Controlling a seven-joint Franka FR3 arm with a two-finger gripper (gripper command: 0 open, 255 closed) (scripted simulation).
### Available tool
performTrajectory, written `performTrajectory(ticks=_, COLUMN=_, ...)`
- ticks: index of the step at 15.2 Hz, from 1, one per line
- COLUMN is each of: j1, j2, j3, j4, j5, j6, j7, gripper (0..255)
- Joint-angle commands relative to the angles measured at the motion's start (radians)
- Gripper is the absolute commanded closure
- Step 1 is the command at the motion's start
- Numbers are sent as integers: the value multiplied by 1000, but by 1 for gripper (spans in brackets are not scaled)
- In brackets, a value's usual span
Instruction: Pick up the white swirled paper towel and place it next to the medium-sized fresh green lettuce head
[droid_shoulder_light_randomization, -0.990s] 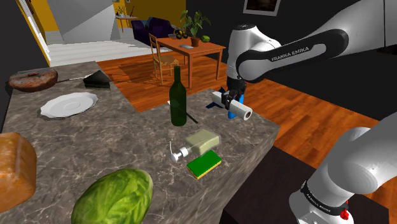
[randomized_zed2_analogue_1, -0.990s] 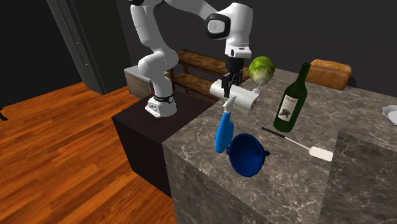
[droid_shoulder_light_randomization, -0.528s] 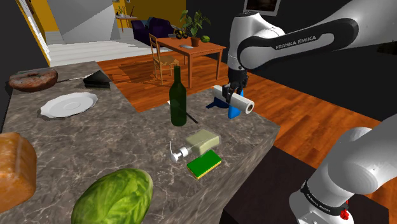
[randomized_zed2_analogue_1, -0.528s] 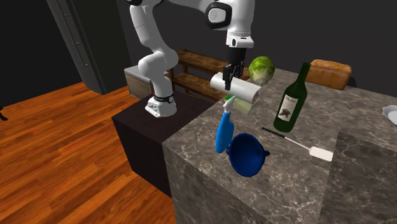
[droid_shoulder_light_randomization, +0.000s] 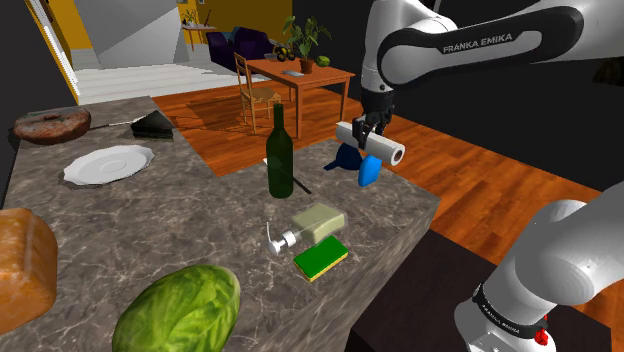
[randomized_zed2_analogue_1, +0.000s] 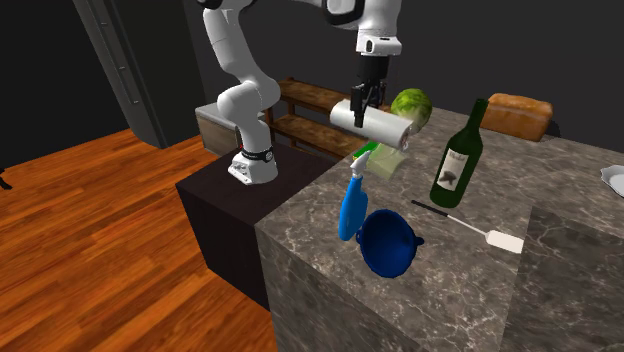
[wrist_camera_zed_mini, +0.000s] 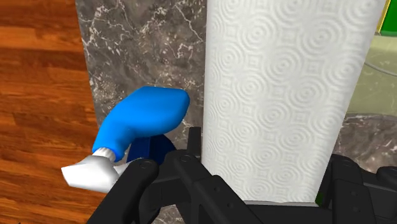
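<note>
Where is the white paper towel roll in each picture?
Shoulder view: paper towel roll right of centre, above the counter corner.
Second exterior view: top middle, left of the wine bottle.
Wrist view: close up, beside the spray bottle.
Shared landmark: the blue spray bottle.

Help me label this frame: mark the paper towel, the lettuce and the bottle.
paper towel (droid_shoulder_light_randomization: 386, 149): shoulder view, side of the roll
lettuce (droid_shoulder_light_randomization: 180, 308): shoulder view, middle of the head
bottle (droid_shoulder_light_randomization: 279, 170): shoulder view, lower body

The gripper (droid_shoulder_light_randomization: 371, 127) has carried the paper towel roll (droid_shoulder_light_randomization: 376, 145) higher above the surface (droid_shoulder_light_randomization: 180, 215), rising clear of the blue spray bottle (droid_shoulder_light_randomization: 368, 172).
</note>
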Motion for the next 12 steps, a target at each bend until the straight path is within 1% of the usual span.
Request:
performTrajectory(ticks=1, j1=1, j2=2, j3=1, j4=29, j5=2, j6=-27, j7=-3, gripper=255)
performTrajectory(ticks=4, j1=1, j2=1, j3=1, j4=56, j5=3, j6=-55, j7=-7, gripper=255)
performTrajectory(ticks=12, j1=57, j2=179, j3=128, j4=238, j5=10, j6=-88, j7=173, gripper=255)
